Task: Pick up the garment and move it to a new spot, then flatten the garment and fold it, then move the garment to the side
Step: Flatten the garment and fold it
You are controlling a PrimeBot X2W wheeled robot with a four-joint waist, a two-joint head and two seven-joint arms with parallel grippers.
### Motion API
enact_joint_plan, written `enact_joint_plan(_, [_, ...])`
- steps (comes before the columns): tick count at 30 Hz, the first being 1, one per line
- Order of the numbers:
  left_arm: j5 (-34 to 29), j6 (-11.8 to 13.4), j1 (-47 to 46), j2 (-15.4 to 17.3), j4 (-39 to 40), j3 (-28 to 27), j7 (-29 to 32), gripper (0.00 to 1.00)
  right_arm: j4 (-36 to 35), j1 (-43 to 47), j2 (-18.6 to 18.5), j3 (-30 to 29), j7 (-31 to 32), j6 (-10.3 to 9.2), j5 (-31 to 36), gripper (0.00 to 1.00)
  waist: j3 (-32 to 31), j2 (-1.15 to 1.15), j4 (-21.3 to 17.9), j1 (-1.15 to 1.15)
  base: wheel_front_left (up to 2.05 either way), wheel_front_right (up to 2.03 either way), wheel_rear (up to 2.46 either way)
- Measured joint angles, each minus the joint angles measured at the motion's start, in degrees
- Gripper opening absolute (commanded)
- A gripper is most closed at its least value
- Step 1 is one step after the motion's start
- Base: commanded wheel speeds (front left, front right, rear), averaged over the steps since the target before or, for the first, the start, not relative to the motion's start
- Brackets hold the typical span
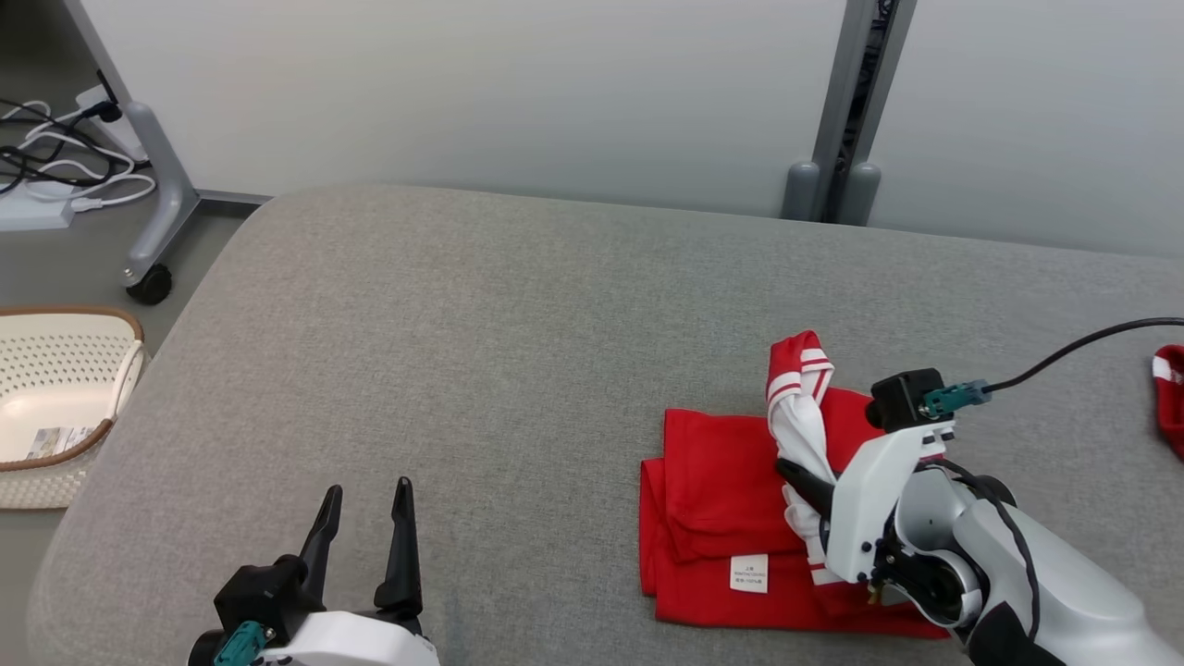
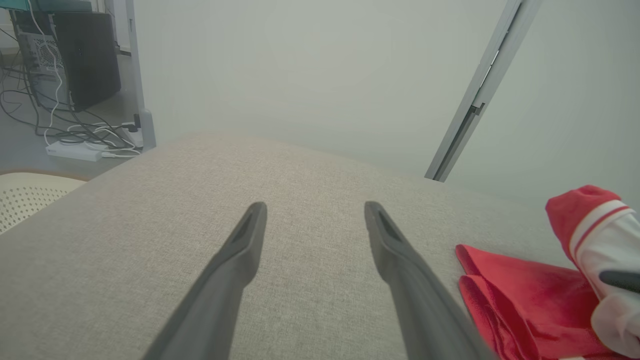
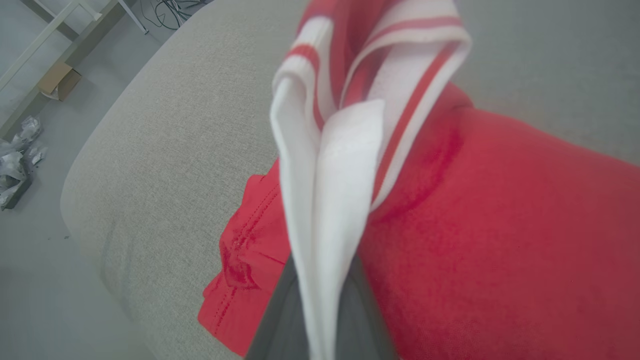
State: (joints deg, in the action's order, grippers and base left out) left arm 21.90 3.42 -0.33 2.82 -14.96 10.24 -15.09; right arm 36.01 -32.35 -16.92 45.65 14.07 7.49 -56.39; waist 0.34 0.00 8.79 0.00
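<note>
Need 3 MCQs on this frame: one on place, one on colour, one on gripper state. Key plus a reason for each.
1. Where is the basket?
A) left of the grey surface
B) on the red cloth
C) behind the right arm

2. What colour is the sleeve in the right gripper?
A) blue
B) white with red stripes
C) black

3. What is the left gripper doing?
A) shut on cloth
B) shut on nothing
C) open, holding nothing

Key:
1 A: the head view shows it past the surface's left edge.
2 B: the right wrist view shows white cloth with red bands.
3 C: its fingers stand apart over bare fabric.
</note>
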Motion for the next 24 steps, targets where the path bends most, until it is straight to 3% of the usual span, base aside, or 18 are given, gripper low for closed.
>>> enact_joint_plan(14, [0.83,0.2,-1.14,-0.02,-0.15,1.08,0.0,1.0,-1.36,1.58,3.82,-4.39,3.57,0.0,2.4,0.0,2.12,0.0,3.61,0.0,0.0,0.0,0.0])
enact_joint_plan(22, [1.02,0.33,-1.7,0.0,-0.3,1.57,0.0,1.0,-0.34,1.91,4.17,-5.82,4.13,0.0,4.25,0.02,3.79,0.0,5.36,0.0,0.0,0.0,0.0])
enact_joint_plan(23, [1.11,0.34,-1.83,-0.01,-0.3,1.64,0.0,1.0,-0.14,1.91,4.2,-6.0,4.09,0.0,4.7,0.33,3.96,0.0,5.55,0.0,0.0,0.0,0.0])
enact_joint_plan(24, [1.16,0.35,-1.95,-0.01,-0.31,1.7,0.0,1.0,0.05,1.91,4.21,-6.16,3.99,0.0,5.33,1.0,4.15,0.0,5.69,0.0,0.0,0.0,0.0])
